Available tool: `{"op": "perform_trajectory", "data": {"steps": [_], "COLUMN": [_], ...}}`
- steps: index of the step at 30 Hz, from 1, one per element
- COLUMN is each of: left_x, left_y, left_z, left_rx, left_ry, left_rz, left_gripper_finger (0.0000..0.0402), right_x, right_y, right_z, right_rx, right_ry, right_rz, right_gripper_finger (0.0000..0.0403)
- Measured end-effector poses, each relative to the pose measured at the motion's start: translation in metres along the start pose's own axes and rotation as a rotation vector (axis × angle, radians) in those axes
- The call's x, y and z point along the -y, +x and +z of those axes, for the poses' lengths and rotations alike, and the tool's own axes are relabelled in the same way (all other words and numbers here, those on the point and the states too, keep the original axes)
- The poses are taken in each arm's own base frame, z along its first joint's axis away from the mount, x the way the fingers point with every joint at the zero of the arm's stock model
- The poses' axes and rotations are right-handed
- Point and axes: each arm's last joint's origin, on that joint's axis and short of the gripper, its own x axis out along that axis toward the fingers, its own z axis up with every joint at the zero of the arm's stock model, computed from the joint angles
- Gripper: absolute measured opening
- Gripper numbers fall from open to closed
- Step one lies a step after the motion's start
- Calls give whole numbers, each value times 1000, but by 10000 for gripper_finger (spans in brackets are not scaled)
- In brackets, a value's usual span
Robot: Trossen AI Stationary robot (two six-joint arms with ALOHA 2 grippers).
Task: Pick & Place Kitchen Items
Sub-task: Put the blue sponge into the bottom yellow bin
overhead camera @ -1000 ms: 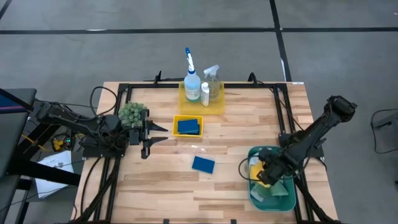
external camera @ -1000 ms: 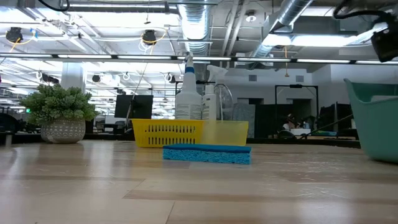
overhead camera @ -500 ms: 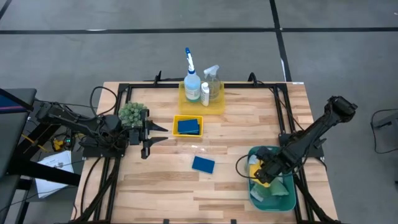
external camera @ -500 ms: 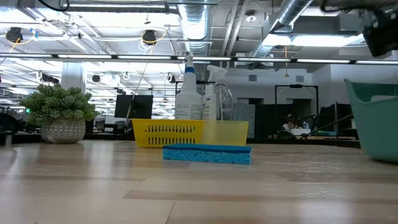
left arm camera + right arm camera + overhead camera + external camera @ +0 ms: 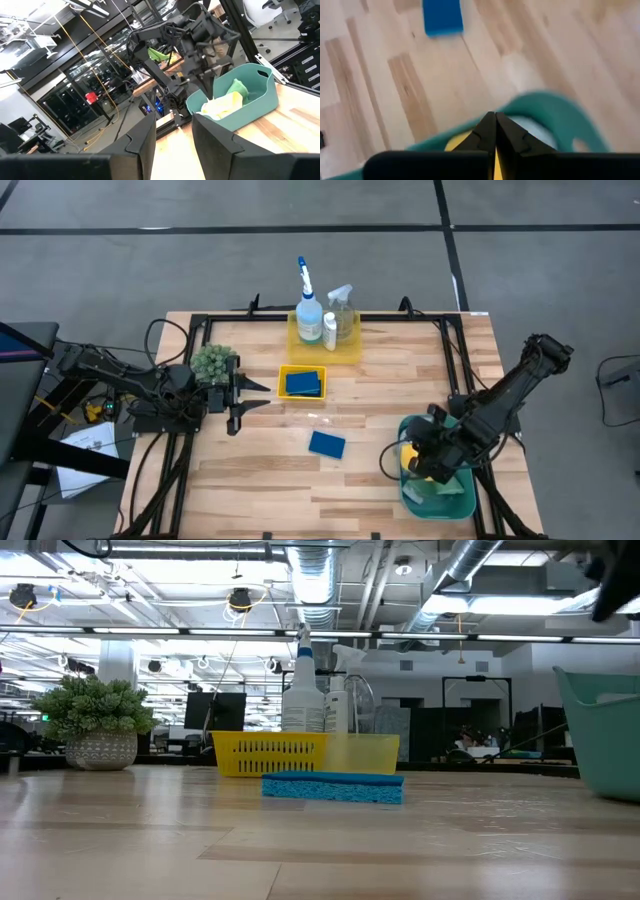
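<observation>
My right gripper (image 5: 408, 463) hangs shut and empty over the teal bin (image 5: 440, 515); it also shows in its wrist view (image 5: 495, 125) and the left wrist view (image 5: 206, 75). In the bin lie yellow and white cloths (image 5: 222, 105) and a green cloth (image 5: 239, 87). One blue sponge (image 5: 327, 444) lies flat on the table; another (image 5: 303, 383) lies in a small yellow tray. A blue-white spray bottle (image 5: 308, 308), a clear spray bottle (image 5: 343, 305) and a small white bottle (image 5: 330, 330) stand in the far yellow tray. My left gripper (image 5: 258, 396) waits open at the table's left.
A small green plant (image 5: 213, 363) stands right behind my left gripper. The far yellow tray (image 5: 325, 345) sits at the table's far edge in the middle. A black frame runs along the table's edges. Bare wood lies between the loose sponge and the bin.
My right gripper has risen over the teal bin and shifted a little toward the table's middle, staying shut.
</observation>
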Motion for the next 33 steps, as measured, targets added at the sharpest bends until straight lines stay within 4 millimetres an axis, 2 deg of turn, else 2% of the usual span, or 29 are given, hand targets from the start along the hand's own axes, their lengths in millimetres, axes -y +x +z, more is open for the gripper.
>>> {"op": "perform_trajectory", "data": {"steps": [5,9,14,18,22,29,33], "left_x": [0,0,0,0,-1,-4,-4], "left_y": [0,0,0,0,0,0,0], "left_z": [0,0,0,0,1,5,2], "left_rx": [0,0,0,0,12,45,13], "left_ry": [0,0,0,0,-7,-20,-15], "left_rz": [0,0,0,0,8,38,52], "left_gripper_finger": [121,121,121,121,121,121,121], "right_x": [-1,-2,-3,-1,1,3,3], "right_y": [-9,-21,-28,-29,-26,-24,-22], "right_z": [13,27,34,37,40,43,43], "right_rx": [165,386,566,660,713,721,666], "right_ry": [-127,-199,-216,-140,-62,-54,-77], "right_rz": [-58,-173,-281,-331,-357,-385,-363], "right_gripper_finger": [0,0,0,0,0,0,0]}}
